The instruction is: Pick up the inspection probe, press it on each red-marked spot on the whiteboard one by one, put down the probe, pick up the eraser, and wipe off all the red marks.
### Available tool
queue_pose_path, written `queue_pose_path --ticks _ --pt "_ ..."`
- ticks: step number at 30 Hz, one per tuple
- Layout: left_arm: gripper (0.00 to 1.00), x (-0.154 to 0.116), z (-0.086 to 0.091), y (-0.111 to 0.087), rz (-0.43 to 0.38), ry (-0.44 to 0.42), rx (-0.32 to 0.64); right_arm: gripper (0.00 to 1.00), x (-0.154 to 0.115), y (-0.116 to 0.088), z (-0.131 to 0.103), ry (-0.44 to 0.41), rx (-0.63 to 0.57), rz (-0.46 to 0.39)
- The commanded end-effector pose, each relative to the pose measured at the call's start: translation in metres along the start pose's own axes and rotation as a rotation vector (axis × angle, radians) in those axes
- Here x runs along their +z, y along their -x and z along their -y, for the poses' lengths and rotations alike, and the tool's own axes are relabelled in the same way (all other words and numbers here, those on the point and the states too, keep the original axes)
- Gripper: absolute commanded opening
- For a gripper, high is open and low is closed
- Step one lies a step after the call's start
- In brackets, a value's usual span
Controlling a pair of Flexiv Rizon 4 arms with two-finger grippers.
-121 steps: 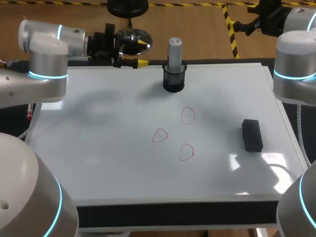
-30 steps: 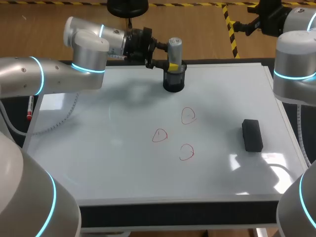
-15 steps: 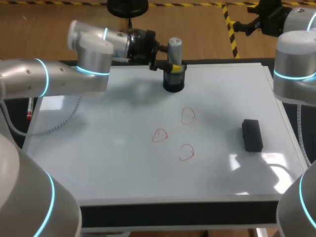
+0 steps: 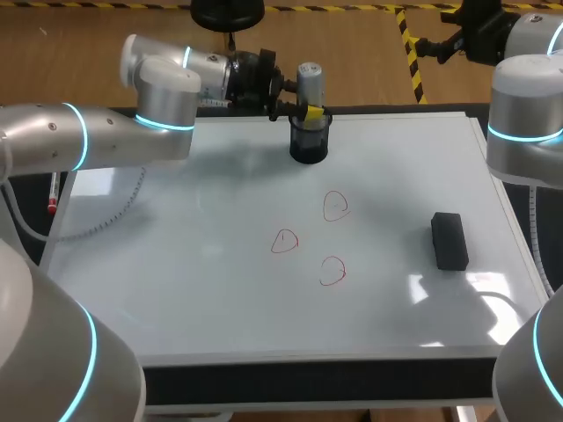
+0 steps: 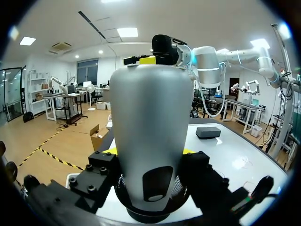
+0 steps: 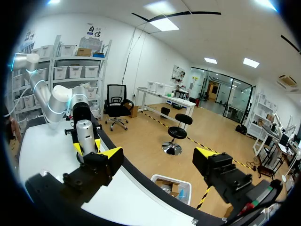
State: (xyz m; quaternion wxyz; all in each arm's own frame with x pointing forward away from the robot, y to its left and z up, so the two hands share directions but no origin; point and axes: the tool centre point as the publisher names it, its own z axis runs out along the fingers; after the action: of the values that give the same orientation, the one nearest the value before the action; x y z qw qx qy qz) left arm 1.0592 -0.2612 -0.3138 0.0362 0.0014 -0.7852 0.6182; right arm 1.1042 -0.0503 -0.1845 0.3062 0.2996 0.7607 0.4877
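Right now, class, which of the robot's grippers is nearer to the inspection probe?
Left. The left gripper grips the inspection probe at the far edge of the whiteboard; the right gripper hangs open beyond the far right corner, well away.

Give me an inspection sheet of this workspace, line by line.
Surface: whiteboard, three red marks not yet wiped.
Job's things: probe upright in black holder at the far edge; eraser lying near the right side.
Clutter: marker beside the board's left edge.
Grippers: left gripper shut on the probe; right gripper open, empty.
Cables: grey hose hanging from the left arm over the board's left edge.
Surroundings: wooden floor with yellow-and-black tape, shelves and chairs.
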Motion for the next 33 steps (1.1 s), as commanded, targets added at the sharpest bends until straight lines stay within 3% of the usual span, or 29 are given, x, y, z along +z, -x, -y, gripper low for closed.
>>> queue_pose_path --ticks 1,12,33 --pt "0.00 -0.005 0.003 0.001 -0.006 -0.002 0.002 1.00 0.000 0.000 0.000 0.000 0.000 0.000" --pt "0.00 -0.011 0.017 -0.004 -0.021 -0.009 0.028 1.00 0.000 0.000 0.000 0.000 0.000 0.000" --pt "0.00 -0.019 0.064 -0.017 -0.036 -0.068 0.069 1.00 0.000 0.000 0.000 0.000 0.000 0.000"
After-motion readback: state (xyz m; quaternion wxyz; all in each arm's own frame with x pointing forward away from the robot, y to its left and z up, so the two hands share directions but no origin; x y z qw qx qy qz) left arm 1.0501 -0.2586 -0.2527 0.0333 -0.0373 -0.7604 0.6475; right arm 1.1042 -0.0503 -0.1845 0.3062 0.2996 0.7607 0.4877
